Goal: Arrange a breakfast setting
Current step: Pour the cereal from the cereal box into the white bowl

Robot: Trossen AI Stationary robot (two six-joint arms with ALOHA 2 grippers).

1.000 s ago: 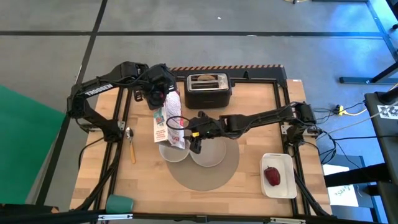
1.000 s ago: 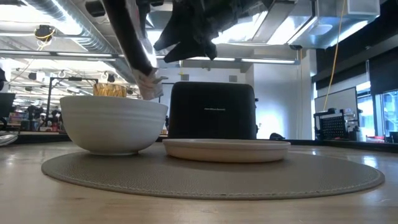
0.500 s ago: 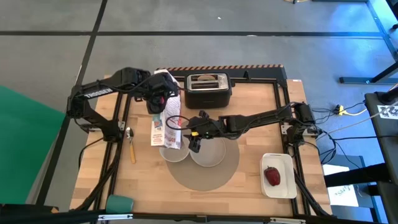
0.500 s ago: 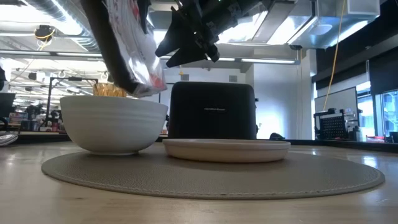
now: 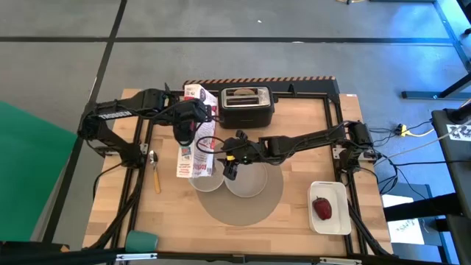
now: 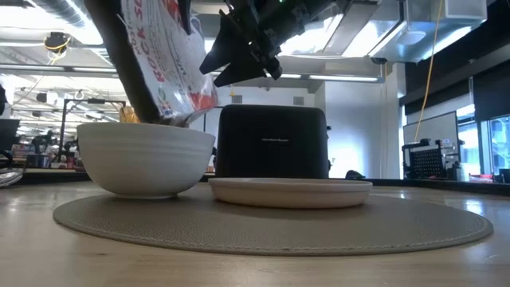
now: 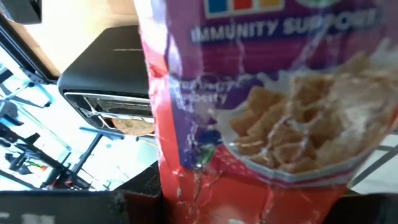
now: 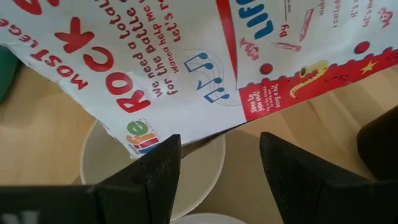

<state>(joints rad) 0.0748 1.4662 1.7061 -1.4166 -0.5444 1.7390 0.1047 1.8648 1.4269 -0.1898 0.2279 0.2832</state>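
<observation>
My left gripper (image 5: 185, 124) is shut on a red-and-white cereal bag (image 5: 193, 147), which slants over the white bowl (image 5: 206, 179). The bag's lower end (image 6: 187, 108) hangs just above the bowl's rim (image 6: 143, 127). My right gripper (image 8: 217, 180) is open beside that lower end, above the bowl and the small white plate (image 5: 247, 181). Bowl and plate rest on the round grey mat (image 5: 243, 202). The wooden-handled spoon (image 5: 154, 171) lies on the table to the left. The red fruit (image 5: 321, 208) lies on the white tray (image 5: 338, 193). An amber tumbler shows partly behind the white bowl. My left gripper holds the cereal bag around its upper half (image 5: 193, 126), coming at it from the table's left and lying across it. The bag fills the left wrist view (image 7: 249, 124) and hides the fingers. The bag is lifted clear and tilted, with its far end up and its near end down over the bowl.
The black toaster (image 5: 246, 104) stands at the far edge with a browned piece (image 7: 134, 126) in its slot. A teal cup (image 5: 141, 240) stands at the near left corner. Black frame rails run along the table's sides.
My left gripper has moved toward the table's near edge and tipped the cereal bag. The bag's far end has risen toward the toaster. Its lower end has swung left and come down close over the bowl. My right gripper has kept almost still.
</observation>
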